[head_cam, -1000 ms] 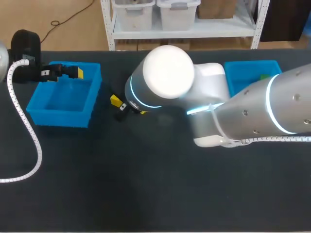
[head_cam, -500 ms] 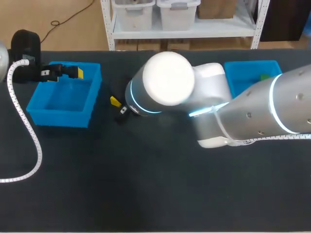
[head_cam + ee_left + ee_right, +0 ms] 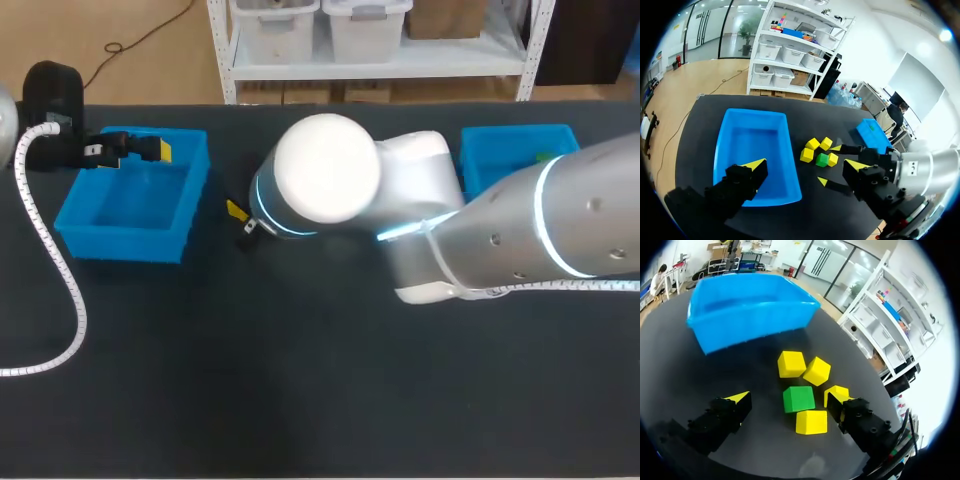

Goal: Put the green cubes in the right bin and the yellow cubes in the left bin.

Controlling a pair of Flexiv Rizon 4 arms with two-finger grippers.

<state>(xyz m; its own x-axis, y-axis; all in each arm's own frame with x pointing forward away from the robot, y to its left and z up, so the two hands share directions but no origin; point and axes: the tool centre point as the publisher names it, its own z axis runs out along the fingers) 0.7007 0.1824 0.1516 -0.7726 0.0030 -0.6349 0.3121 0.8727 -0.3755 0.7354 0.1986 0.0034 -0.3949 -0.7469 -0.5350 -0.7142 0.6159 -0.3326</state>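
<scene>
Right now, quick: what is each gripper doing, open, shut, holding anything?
Left gripper: open, empty, at the left bin.
Right gripper: open, empty, green cube ahead of it.

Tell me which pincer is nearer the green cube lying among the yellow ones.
Right. The right pincer hovers open over the cluster, the green cube showing between its fingers. The left pincer is off at the left bin, well apart from it.

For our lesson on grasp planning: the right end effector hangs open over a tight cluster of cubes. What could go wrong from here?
1. The small green cube sits tight among four small yellow cubes, so the fingers of the open right end effector may pinch or shove a neighbour.
2. One yellow cube lies partly behind a finger; descending could land on it.
</scene>
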